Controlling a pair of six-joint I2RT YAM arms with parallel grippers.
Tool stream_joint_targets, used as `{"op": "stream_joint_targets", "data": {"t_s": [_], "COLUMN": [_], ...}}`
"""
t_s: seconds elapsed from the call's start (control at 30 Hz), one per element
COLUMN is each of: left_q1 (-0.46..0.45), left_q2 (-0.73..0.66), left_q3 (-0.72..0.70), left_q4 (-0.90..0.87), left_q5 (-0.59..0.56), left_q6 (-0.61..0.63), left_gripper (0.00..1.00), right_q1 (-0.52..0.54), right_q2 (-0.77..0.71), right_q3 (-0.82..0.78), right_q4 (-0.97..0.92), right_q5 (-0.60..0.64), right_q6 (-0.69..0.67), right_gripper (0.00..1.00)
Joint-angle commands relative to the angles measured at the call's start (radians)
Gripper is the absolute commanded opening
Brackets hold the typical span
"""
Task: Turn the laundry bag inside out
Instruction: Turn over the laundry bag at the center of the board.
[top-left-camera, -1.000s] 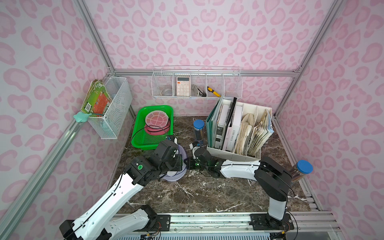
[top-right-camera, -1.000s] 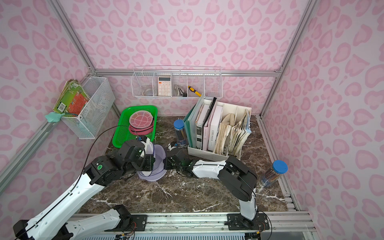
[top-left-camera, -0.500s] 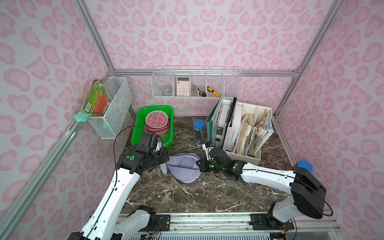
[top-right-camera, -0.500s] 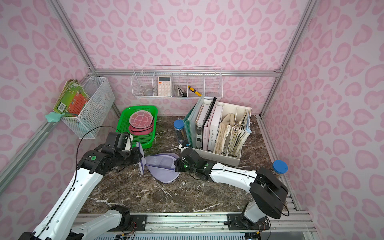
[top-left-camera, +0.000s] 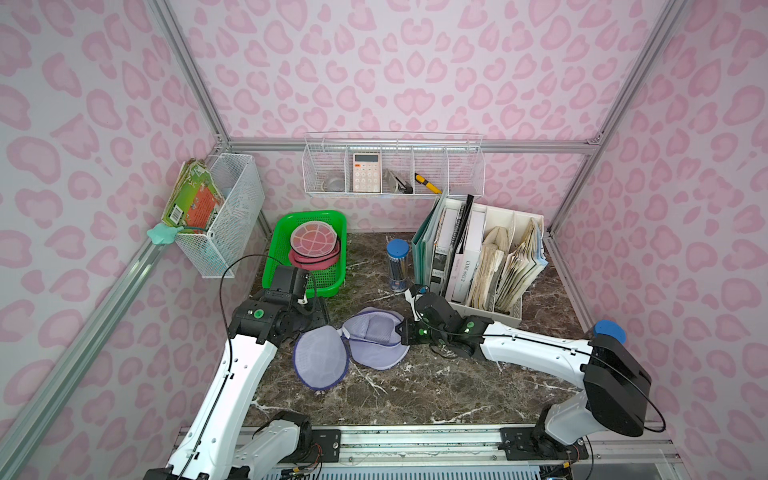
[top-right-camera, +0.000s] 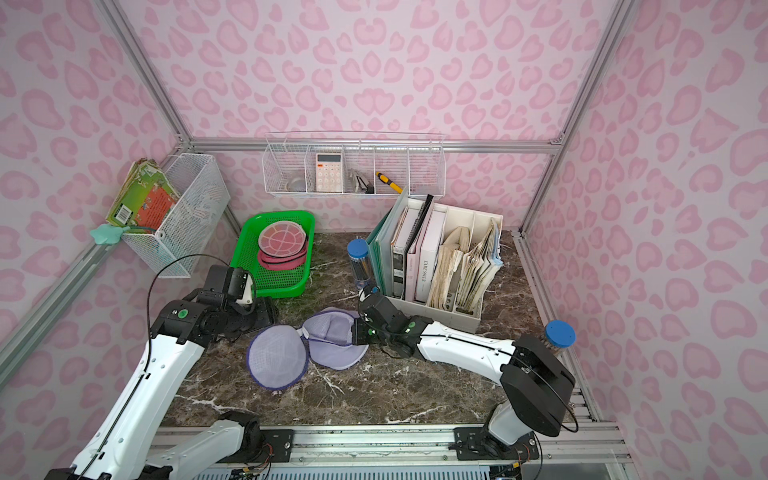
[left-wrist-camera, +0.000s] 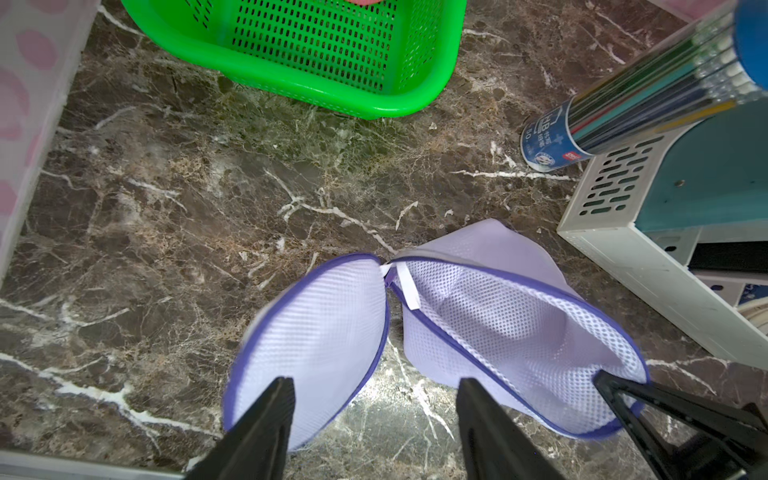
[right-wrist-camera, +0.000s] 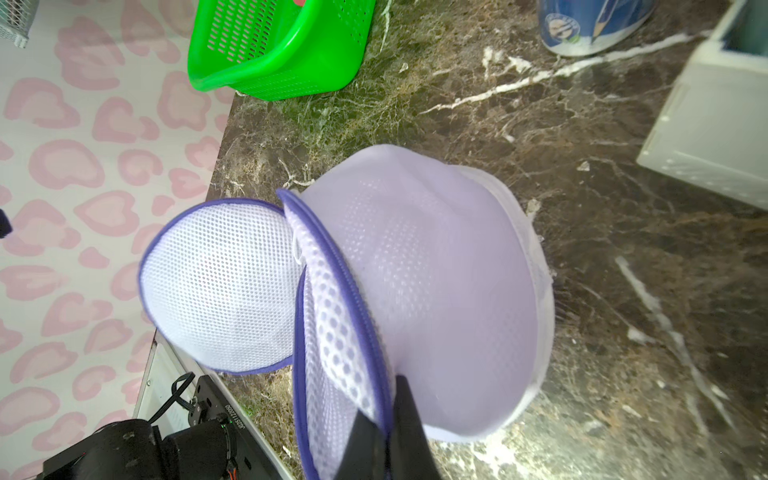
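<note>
- Although the right gripper (right-wrist-camera: 390, 399) is partly cut off in its wrist view, its jaws are clenched on the purple rim of the laundry bag (top-left-camera: 353, 345).
- Bag lies opened on the marble table (top-left-camera: 415, 386) between both grippers, with bare tabletop in front and the green basket (top-left-camera: 309, 215) behind.
- Left gripper (left-wrist-camera: 374, 386), clamped on the flap (top-left-camera: 320, 361) earlier, now stands released; the flap lies loose.

Pale pink walls (top-left-camera: 407, 62) printed with darker pink heart-like blotches close three sides, framed by silver aluminium rails (top-left-camera: 536, 146). Beneath the left gripper (left-wrist-camera: 374, 386) lies a dark brown marble tabletop (top-left-camera: 415, 390) with white veins. Ahead of that gripper stands a bright green perforated plastic basket (left-wrist-camera: 311, 45); close beside the right gripper (right-wrist-camera: 384, 415) sits a white slotted file rack (right-wrist-camera: 706, 124). High beyond both grippers a white wire shelf (top-left-camera: 465, 174) hangs on the back wall. Light is soft and even.
</note>
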Motion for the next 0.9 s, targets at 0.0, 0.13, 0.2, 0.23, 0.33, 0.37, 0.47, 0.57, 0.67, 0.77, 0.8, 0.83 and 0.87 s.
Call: {"op": "stream_joint_targets", "data": {"t_s": [0.0,0.13,0.2,0.23,0.33,0.37,0.47,0.57,0.67,0.77,0.8,0.83,0.87], "left_q1": [0.0,-0.021,-0.048,-0.066,-0.131,-0.158,-0.237,-0.311,-0.368,-0.421,-0.437,-0.452,-0.465], "left_q2": [0.001,-0.008,-0.006,-0.003,0.03,0.05,0.128,0.221,0.334,0.442,0.47,0.497,0.522], "left_q3": [0.005,-0.084,-0.115,-0.125,-0.123,-0.115,-0.081,-0.038,0.024,0.088,0.103,0.121,0.137], "left_q4": [-0.004,0.085,0.112,0.123,0.153,0.16,0.168,0.185,0.181,0.166,0.163,0.161,0.157], "left_q5": [0.2,0.402,0.427,0.431,0.421,0.41,0.371,0.335,0.314,0.277,0.267,0.257,0.245], "left_q6": [0.04,0.001,-0.034,-0.053,-0.097,-0.108,-0.128,-0.144,-0.154,-0.166,-0.168,-0.169,-0.171], "left_gripper": [0.63,0.56,0.55,0.55,0.55,0.55,0.55,0.55,0.56,0.58,0.58,0.58,0.59], "right_q1": [-0.005,-0.018,-0.022,-0.024,-0.033,-0.039,-0.059,-0.085,-0.103,-0.112,-0.115,-0.121,-0.124], "right_q2": [0.0,-0.019,-0.045,-0.064,-0.131,-0.158,-0.24,-0.324,-0.415,-0.508,-0.533,-0.559,-0.58], "right_q3": [0.003,-0.016,-0.032,-0.044,-0.085,-0.105,-0.173,-0.244,-0.31,-0.373,-0.385,-0.399,-0.408], "right_q4": [-0.007,0.013,0.021,0.025,0.025,0.022,0.012,-0.017,-0.037,-0.046,-0.054,-0.064,-0.074], "right_q5": [0.01,0.0,0.006,0.014,0.05,0.062,0.104,0.145,0.188,0.233,0.239,0.243,0.248], "right_q6": [-0.017,-0.017,-0.017,-0.017,-0.013,-0.009,0.005,0.034,0.055,0.072,0.077,0.079,0.082], "right_gripper": [0.05,0.27,0.44,0.51,0.64,0.66,0.71,0.76,0.88,0.99,0.99,0.99,0.99]}}
